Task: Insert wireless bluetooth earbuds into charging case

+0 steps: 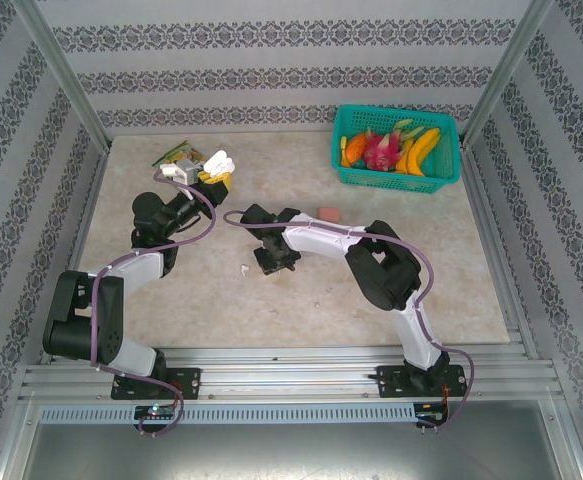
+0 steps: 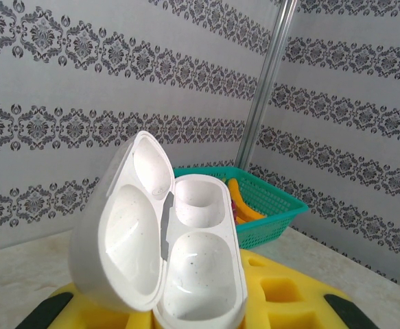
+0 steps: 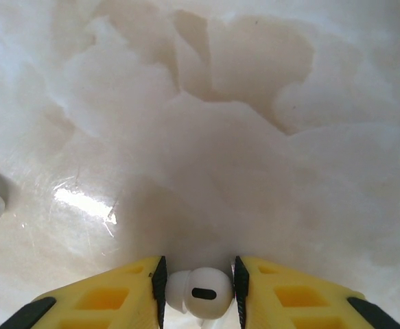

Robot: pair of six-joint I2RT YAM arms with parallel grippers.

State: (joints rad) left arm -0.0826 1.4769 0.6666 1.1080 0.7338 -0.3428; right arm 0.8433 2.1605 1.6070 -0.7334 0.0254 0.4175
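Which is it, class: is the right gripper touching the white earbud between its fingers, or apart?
Touching. Right wrist view: the white earbud sits against the left inner pad of the right gripper, a small gap on the right side.

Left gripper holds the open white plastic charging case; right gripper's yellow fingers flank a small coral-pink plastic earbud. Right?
No: the small plastic earbud between the right gripper's fingers is white, not coral-pink, as the right wrist view shows. The rest stands.
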